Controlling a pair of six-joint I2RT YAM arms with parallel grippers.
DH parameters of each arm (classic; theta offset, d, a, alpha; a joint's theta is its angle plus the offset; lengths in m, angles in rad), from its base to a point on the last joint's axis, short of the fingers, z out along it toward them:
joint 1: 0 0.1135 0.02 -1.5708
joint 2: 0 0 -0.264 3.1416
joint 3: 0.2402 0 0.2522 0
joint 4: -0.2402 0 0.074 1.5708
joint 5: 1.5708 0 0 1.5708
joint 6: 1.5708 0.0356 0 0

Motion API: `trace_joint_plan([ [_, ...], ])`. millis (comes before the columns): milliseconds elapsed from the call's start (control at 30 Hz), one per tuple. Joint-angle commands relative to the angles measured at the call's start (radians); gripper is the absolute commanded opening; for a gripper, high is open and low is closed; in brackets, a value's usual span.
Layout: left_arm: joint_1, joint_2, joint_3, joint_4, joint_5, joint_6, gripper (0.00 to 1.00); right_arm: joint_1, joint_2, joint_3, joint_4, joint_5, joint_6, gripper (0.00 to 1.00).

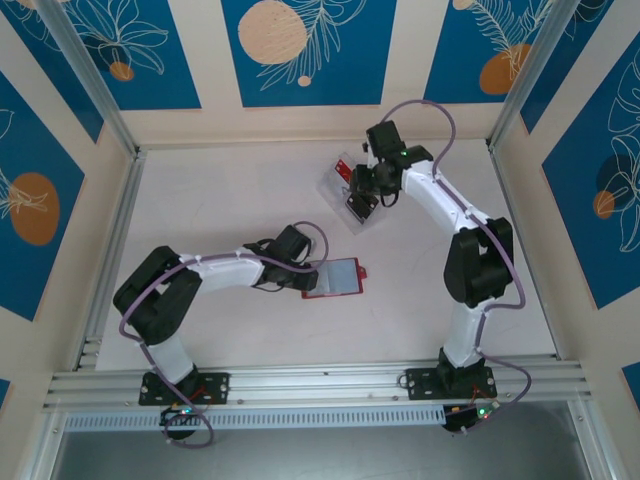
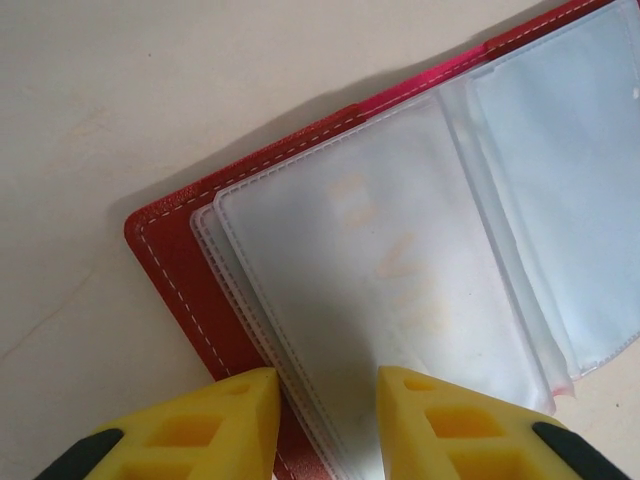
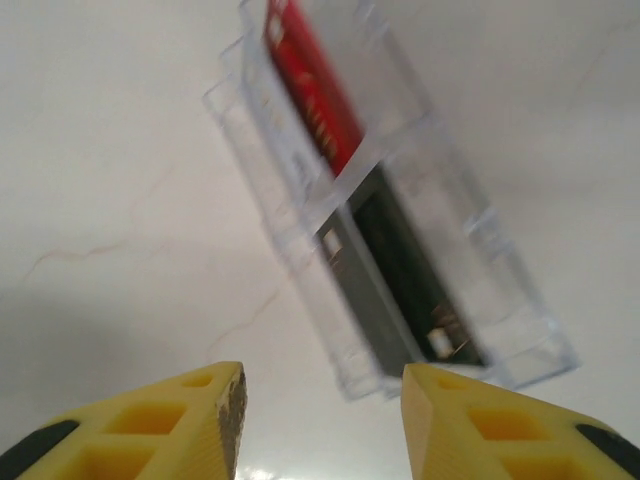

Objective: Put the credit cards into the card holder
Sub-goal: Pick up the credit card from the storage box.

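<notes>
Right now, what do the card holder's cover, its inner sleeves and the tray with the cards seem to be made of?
The card holder cover looks like red leather or imitation, matte, white-stitched along its edge. Its inner sleeves seem thin soft plastic, frosted-translucent. The tray is rigid clear plastic, glossy at the edges. The red card and black card look plastic, though blurred.

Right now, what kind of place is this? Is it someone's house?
Probably not: it looks like a robot test booth. A left arm and a right arm are bolted to a metal rail at the edge of a white table, boxed in by panels with blue leaf prints.
</notes>
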State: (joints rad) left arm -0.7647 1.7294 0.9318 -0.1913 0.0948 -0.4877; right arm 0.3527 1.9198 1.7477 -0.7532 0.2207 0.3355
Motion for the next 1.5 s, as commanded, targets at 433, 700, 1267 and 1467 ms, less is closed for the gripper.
trace_joint_plan([
  [433,-0.027,0.038,-0.03,0.006,-0.015,-0.006,0.3,0.036,0.153,0.138,-0.046,0.097,-0.187,0.4],
  [700,-0.027,0.043,-0.029,0.009,-0.014,-0.006,0.3,0.071,0.179,0.132,-0.028,0.143,-0.216,0.42],
  [1267,-0.028,0.034,-0.036,0.008,-0.015,-0.014,0.3,0.06,0.261,0.154,-0.063,0.17,-0.242,0.38],
  [1467,-0.028,0.035,-0.034,0.008,-0.017,-0.012,0.3,0.075,0.268,0.135,-0.061,0.204,-0.255,0.38],
])
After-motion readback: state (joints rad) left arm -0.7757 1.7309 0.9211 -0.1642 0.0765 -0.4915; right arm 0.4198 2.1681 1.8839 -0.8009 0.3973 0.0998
